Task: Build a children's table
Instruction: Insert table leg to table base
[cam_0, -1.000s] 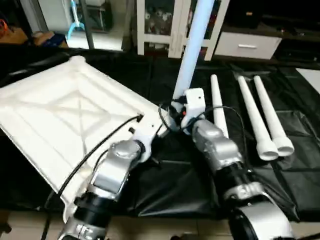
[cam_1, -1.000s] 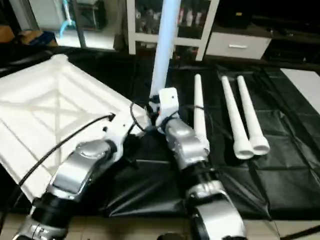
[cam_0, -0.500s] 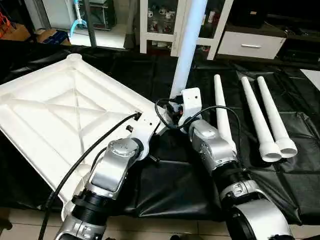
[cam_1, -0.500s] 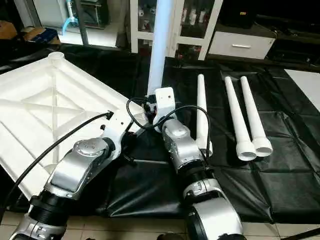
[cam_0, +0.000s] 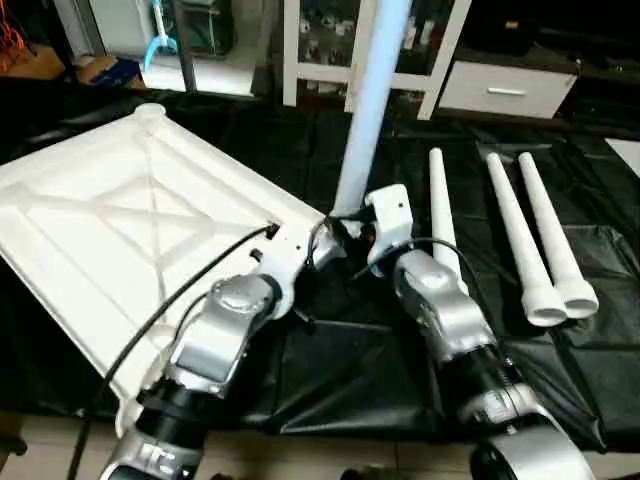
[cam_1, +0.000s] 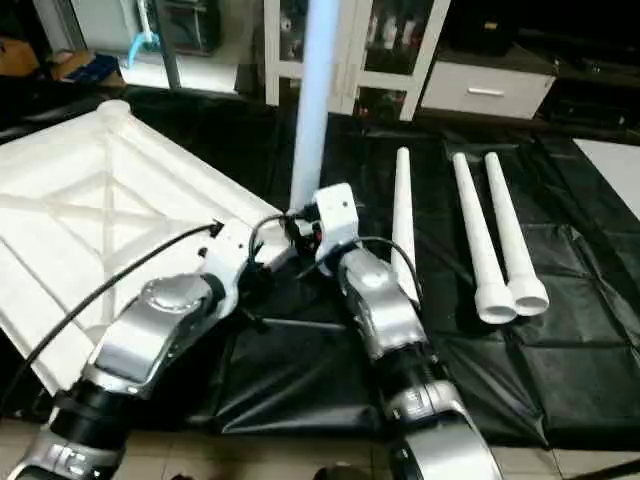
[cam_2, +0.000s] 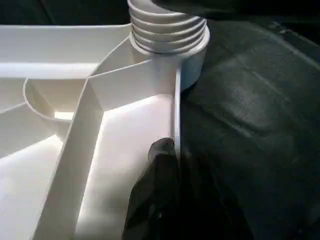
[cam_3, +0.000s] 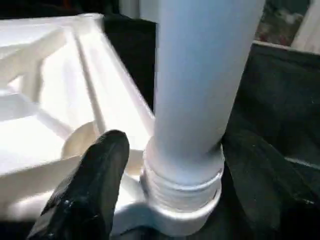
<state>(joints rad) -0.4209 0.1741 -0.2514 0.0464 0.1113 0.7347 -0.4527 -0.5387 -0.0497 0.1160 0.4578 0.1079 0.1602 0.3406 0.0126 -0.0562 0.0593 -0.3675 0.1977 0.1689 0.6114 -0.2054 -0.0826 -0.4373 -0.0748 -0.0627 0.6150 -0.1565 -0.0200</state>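
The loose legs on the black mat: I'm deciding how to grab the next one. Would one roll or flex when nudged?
Each loose leg is a round, tapered tube lying flat, so it would probably roll in an arc. It looks like rigid, hollow plastic, so probably light and stiff. The black mat is creased, which might slow rolling.

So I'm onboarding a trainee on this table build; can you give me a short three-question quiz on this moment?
1. How many legs lie loose on the black mat?
2. True or false: the upright leg stands in a corner socket of the table top.
3. What is the left gripper shut on? A) a loose leg B) the top's edge rib C) a cable

Key: 1. three; 2. true; 3. B
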